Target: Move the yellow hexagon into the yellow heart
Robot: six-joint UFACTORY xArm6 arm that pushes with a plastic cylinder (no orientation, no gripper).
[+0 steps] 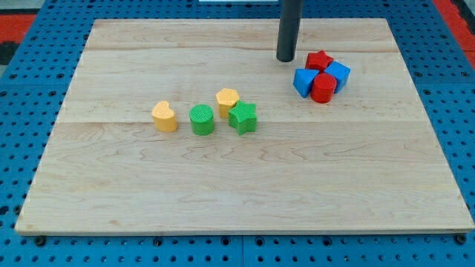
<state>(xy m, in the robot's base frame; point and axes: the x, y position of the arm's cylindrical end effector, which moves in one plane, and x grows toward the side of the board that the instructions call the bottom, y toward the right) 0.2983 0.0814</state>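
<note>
The yellow hexagon (227, 100) sits near the board's middle, touching the green star (243, 117) just below and right of it. The yellow heart (165, 116) lies to the left, with the green cylinder (201, 119) between it and the star. My tip (286, 58) rests on the board near the view's top, up and right of the yellow hexagon and just left of the red and blue cluster.
A tight cluster sits at the upper right: a red star (319, 60), a blue block (339, 73), a blue block (303, 81) and a red cylinder (323, 87). The wooden board (237, 193) lies on a blue pegboard.
</note>
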